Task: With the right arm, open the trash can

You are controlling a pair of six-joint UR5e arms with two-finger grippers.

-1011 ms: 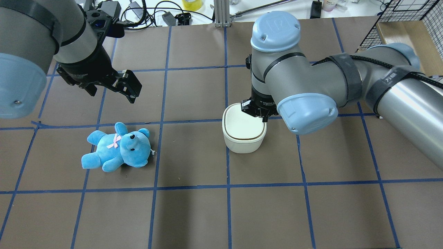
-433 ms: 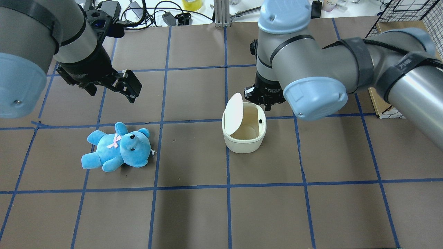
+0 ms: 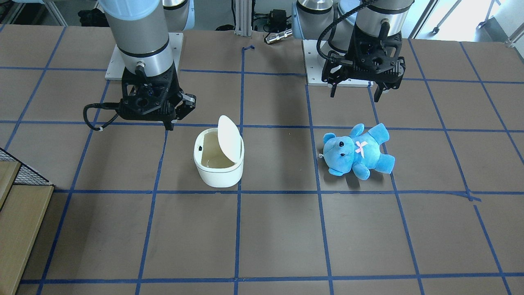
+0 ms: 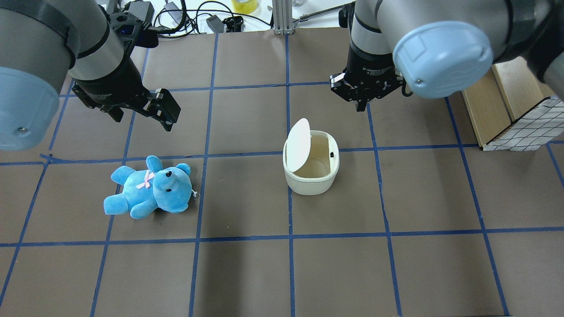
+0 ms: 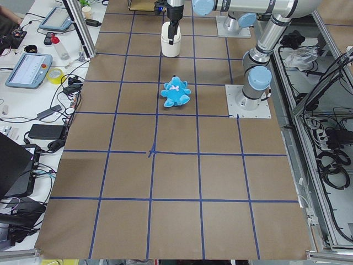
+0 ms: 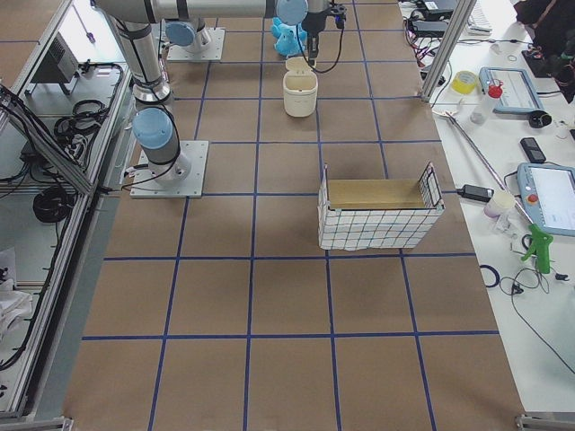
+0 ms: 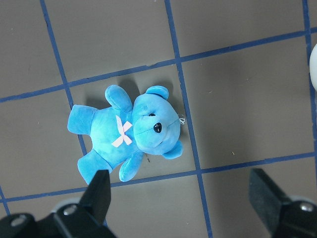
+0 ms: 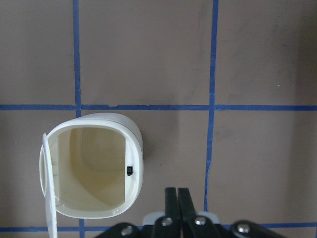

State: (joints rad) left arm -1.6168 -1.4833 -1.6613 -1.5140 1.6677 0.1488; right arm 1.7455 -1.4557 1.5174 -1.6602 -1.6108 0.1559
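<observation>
The white trash can [image 4: 310,178] stands mid-table with its lid [image 4: 298,143] flipped up on its left side, its inside showing. It also shows in the front view [image 3: 219,174] and the right wrist view [image 8: 134,144]. My right gripper [image 4: 361,103] is shut and empty. It hangs above the table behind and to the right of the can, apart from it; its fingertips [image 8: 177,196] are pressed together. My left gripper [image 4: 165,112] is open and empty, above the blue teddy bear [image 4: 150,187], which lies on the table [image 7: 129,134].
A wire basket holding a wooden box [image 4: 506,105] stands at the table's right side and also shows in the right side view [image 6: 377,211]. Cables and small gear lie along the far edge [image 4: 189,17]. Blue tape lines grid the brown table.
The lid went from closed to flipped up. My right gripper rose off the can's back edge and moved away toward the far right. The left arm has not moved.
</observation>
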